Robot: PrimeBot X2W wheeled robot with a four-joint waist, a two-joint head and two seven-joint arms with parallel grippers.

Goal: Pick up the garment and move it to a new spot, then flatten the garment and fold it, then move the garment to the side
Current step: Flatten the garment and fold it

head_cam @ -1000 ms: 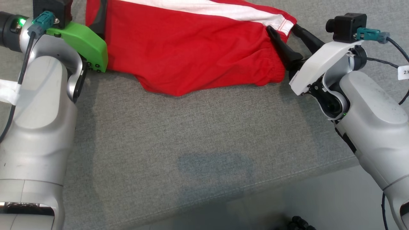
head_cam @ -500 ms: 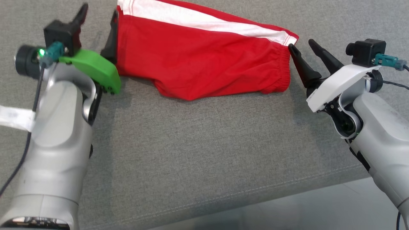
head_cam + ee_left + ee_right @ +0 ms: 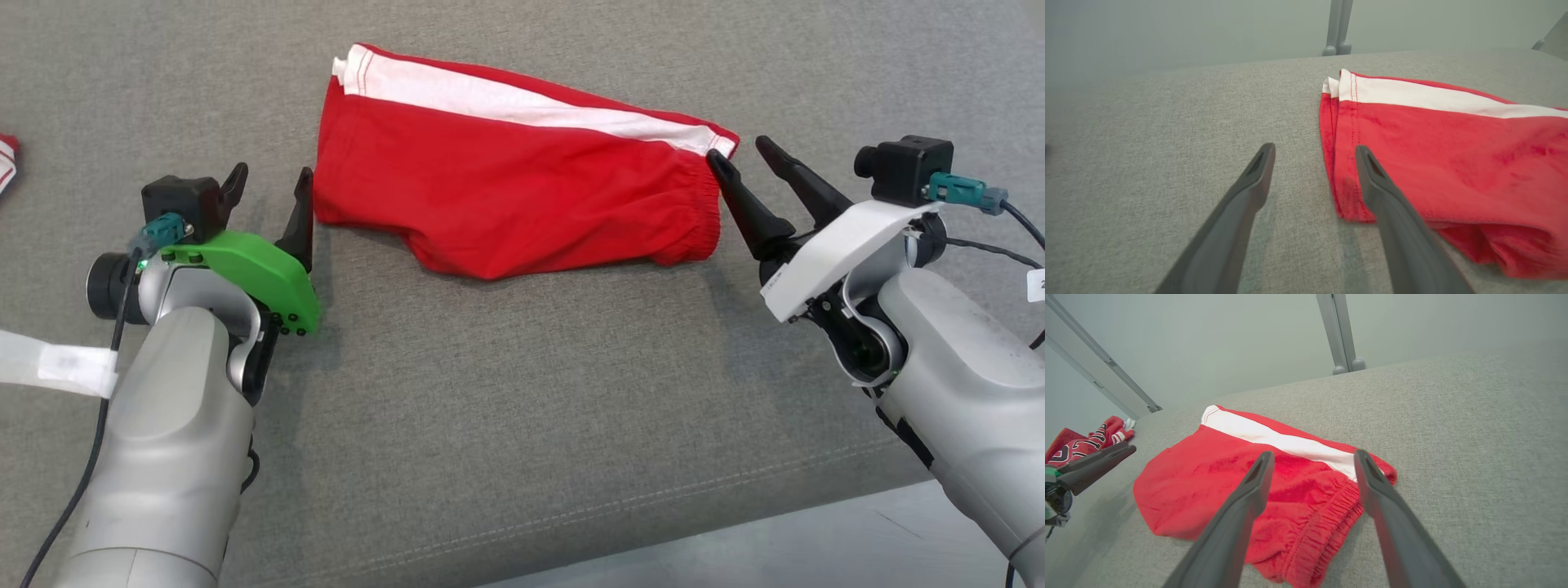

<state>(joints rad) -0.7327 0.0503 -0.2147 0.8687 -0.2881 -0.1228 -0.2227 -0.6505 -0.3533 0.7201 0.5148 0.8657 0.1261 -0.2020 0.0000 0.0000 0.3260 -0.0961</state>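
The garment [image 3: 522, 188] is a pair of red shorts with a white side stripe. It lies folded flat on the grey cushion [image 3: 506, 392]. My left gripper [image 3: 269, 192] stands open at its left end, with the inner finger [image 3: 302, 216] close beside the hem. In the left wrist view the garment [image 3: 1453, 163] lies to the right of the open left gripper [image 3: 1314, 150]. My right gripper [image 3: 739, 153] is open at the elastic waistband end, its near fingertip at the cloth's corner. The right wrist view shows the garment [image 3: 1208, 477] under the spread right gripper [image 3: 1313, 454], and the left gripper [image 3: 1094, 459] beyond. Nothing is held.
Another red, patterned piece of clothing [image 3: 1081, 445] lies at the cushion's far left, showing as a sliver [image 3: 6, 159] in the head view. The cushion's front edge [image 3: 653, 502] runs low across that view, with pale floor [image 3: 816, 547] below. Metal posts [image 3: 1339, 335] stand behind the cushion.
The head camera has shifted, so the whole picture sits lower. Both grippers have drawn back from the garment's two ends, and it now lies free between them. Both stay open.
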